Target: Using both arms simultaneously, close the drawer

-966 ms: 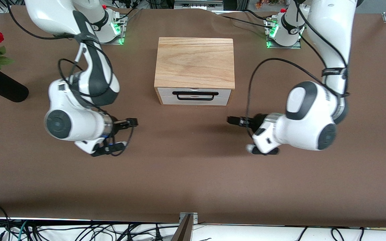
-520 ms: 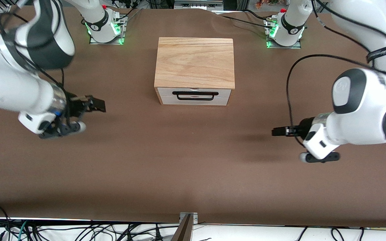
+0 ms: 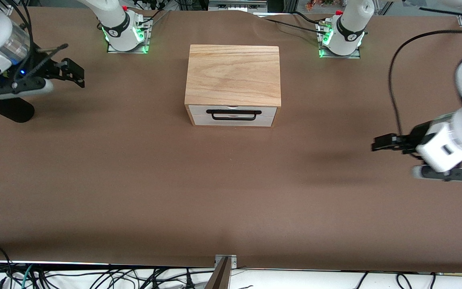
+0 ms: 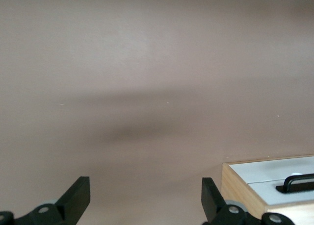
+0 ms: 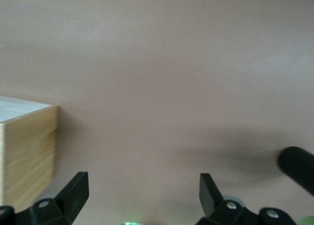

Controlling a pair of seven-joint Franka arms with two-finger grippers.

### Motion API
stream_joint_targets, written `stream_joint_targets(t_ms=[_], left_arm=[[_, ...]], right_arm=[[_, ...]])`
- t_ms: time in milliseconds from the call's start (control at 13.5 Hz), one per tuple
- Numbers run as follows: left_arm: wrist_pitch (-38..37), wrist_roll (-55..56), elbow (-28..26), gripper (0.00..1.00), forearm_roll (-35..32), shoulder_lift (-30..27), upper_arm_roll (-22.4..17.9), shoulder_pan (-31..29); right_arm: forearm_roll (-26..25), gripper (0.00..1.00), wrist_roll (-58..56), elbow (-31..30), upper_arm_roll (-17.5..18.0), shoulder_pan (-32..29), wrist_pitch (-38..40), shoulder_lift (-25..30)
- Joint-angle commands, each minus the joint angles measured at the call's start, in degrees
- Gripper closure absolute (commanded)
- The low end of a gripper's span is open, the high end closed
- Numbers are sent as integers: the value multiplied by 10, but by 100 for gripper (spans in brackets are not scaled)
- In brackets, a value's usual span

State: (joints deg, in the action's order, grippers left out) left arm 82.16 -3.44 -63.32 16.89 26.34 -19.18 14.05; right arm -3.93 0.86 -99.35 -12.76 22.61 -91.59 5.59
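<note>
The light oak box (image 3: pixel 233 74) stands mid-table. Its drawer (image 3: pixel 199 110), a white front panel with a black wire handle (image 3: pixel 236 115), sits flush in the box, so its inside is hidden. My left gripper (image 3: pixel 378 144) hangs open and empty over bare table toward the left arm's end, well apart from the box. In the left wrist view its fingers (image 4: pixel 78 194) are spread wide, with the drawer front (image 4: pixel 265 172) off to one side. My right gripper (image 3: pixel 73 72) is open and empty over the table toward the right arm's end. The right wrist view shows its spread fingers (image 5: pixel 77 187) and the box corner (image 5: pixel 27 156).
A plain white panel (image 3: pixel 233 122) lies below the drawer. A black vase (image 3: pixel 10 109) stands at the right arm's end of the table, just under the right wrist, and shows in the right wrist view (image 5: pixel 299 168). Both arm bases (image 3: pixel 124 34) glow green.
Both arms have swung away from the front of the box toward their own ends of the table and risen. The drawer has stayed flush in the box.
</note>
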Motion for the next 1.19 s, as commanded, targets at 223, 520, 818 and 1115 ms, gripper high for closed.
stream_joint_targets(t_ms=[223,520,818,1115], left_arm=[[-2,77,-163,0,-129,-168,142,-94],[5,74,-197,0,-129,-217,143,-126],[15,-61,-285,0,-120,-272,141,-134],[23,101,-286,0,-121,-268,147,-97]], right_arm=[[-3,0,11,20,9,-20,-14,-25],[27,0,12,19,112,-145,-11,-29],[27,0,39,19,157,-180,-10,-24],[28,0,38,28,158,-177,-10,-29]])
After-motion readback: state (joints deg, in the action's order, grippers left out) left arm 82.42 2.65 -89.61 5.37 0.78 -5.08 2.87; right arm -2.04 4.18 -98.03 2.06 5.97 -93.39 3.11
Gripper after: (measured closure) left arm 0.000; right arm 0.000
